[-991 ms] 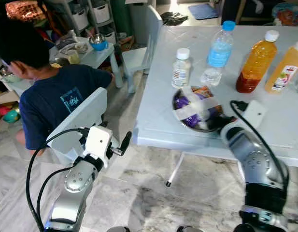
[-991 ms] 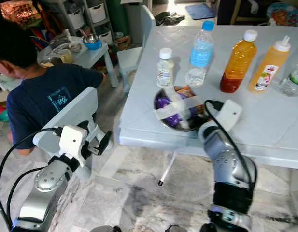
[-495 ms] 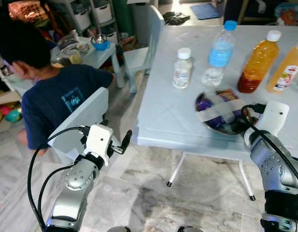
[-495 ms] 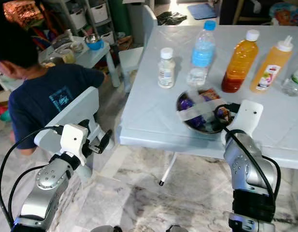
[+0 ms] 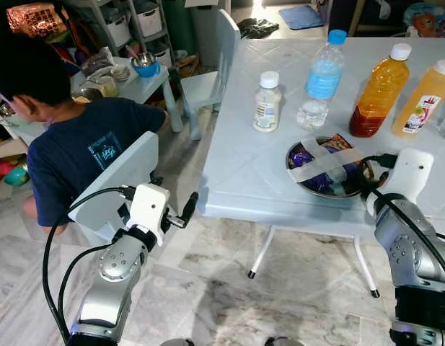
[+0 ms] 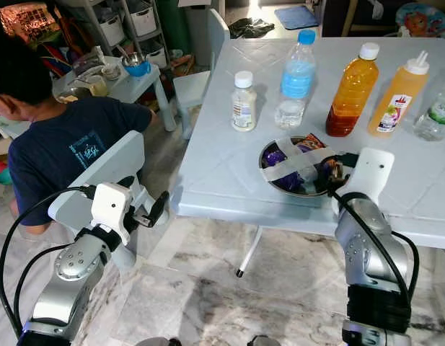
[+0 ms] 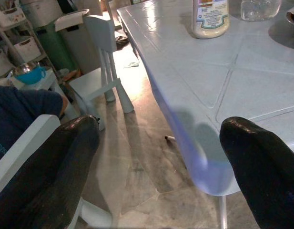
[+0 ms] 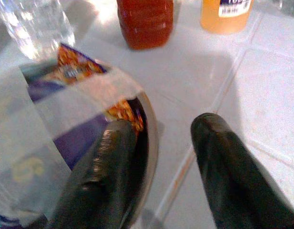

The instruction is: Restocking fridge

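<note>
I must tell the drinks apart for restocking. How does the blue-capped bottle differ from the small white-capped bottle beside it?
The blue-capped bottle is taller and clear, with a blue label; the small white-capped bottle is short, with pale contents and a white label. The blue-capped one stands closer to the metal bowl. Both stand upright on the table, capped.

Silver jointed arms with rounded grey elbow housings carry white box-shaped wrist modules. Black cables loop along each forearm. The left tool (image 5: 187,209) and the right tool (image 8: 158,167) each end in two long, matte black, blunt-tipped fingers (image 7: 254,162).
</note>
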Available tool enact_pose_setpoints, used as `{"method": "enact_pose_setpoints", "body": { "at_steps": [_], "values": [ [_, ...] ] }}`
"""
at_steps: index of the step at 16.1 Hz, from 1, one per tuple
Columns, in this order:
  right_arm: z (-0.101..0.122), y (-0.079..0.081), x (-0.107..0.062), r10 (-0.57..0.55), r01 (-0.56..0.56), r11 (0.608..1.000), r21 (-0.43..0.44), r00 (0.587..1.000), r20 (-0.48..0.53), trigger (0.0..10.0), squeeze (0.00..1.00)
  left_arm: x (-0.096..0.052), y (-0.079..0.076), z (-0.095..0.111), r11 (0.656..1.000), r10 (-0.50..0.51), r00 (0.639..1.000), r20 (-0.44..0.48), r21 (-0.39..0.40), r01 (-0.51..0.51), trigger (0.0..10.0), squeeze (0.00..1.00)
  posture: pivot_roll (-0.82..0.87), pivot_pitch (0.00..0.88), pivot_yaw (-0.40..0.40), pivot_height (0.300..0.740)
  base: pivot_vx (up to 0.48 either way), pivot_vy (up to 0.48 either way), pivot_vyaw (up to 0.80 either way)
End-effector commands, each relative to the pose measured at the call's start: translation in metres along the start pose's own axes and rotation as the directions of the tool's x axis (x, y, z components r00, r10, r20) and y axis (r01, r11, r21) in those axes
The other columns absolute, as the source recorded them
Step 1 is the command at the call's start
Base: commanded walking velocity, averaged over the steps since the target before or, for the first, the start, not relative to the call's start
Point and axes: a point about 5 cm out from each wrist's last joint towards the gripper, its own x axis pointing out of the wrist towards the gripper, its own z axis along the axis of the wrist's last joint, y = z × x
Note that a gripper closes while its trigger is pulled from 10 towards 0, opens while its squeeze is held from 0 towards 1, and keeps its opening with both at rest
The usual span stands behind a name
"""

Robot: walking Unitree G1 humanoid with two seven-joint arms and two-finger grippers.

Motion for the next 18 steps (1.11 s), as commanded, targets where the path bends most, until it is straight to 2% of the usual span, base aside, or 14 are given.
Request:
{"method": "enact_pose_setpoints", "body": {
  "at_steps": [1,4,8,10,13,15,17,18],
  "values": [
    [0.007,0.012,-0.002,0.047,-0.048,0.999,0.020,0.998,0.040,10.0,1.00,0.000,0.002,-0.002,1.000,0.009,1.000,-0.008,0.009,-0.008,10.0,0.00,-0.02,0.071,0.110,0.740,0.000,0.000,0.00],
    [0.004,0.027,-0.012,0.076,-0.080,0.995,0.059,0.994,0.074,10.0,1.00,0.000,0.001,-0.002,1.000,0.009,1.000,-0.007,0.007,-0.009,10.0,0.00,-0.02,0.073,0.108,0.740,0.000,0.000,0.00],
    [-0.016,0.042,-0.035,0.079,-0.084,0.993,0.081,0.995,0.058,10.0,1.00,0.001,-0.002,-0.003,1.000,0.007,1.000,-0.005,0.000,-0.007,10.0,0.00,-0.03,0.080,0.104,0.740,0.000,0.000,0.00],
    [-0.014,0.043,-0.043,0.078,-0.084,0.993,0.079,0.994,0.074,10.0,1.00,0.001,-0.002,-0.004,1.000,0.006,1.000,-0.007,-0.002,-0.006,10.0,0.00,-0.04,0.079,0.102,0.740,0.000,0.000,0.00],
    [0.003,0.042,-0.052,0.077,-0.089,0.995,0.052,0.978,0.193,10.0,1.00,0.002,-0.003,-0.005,1.000,0.007,1.000,-0.005,-0.008,-0.007,10.0,0.00,-0.05,0.077,0.098,0.740,0.000,0.000,0.00],
    [0.006,0.040,-0.053,0.053,-0.073,0.992,0.099,0.980,0.192,10.0,1.00,0.004,-0.006,-0.005,1.000,0.001,1.000,-0.003,-0.012,-0.001,10.0,0.00,-0.05,0.082,0.096,0.740,0.000,0.000,0.00],
    [-0.007,0.037,-0.057,0.015,-0.031,0.991,0.126,0.991,0.133,10.0,1.00,0.004,-0.006,-0.005,1.000,-0.001,1.000,-0.001,-0.014,0.000,10.0,0.00,-0.05,0.081,0.096,0.740,0.000,0.000,0.00],
    [-0.022,0.036,-0.058,-0.006,-0.005,0.984,0.180,0.998,0.060,10.0,0.65,0.003,-0.006,-0.005,1.000,0.000,1.000,-0.002,-0.013,0.000,10.0,0.00,-0.05,0.082,0.097,0.740,0.000,0.000,0.00]
  ]
}}
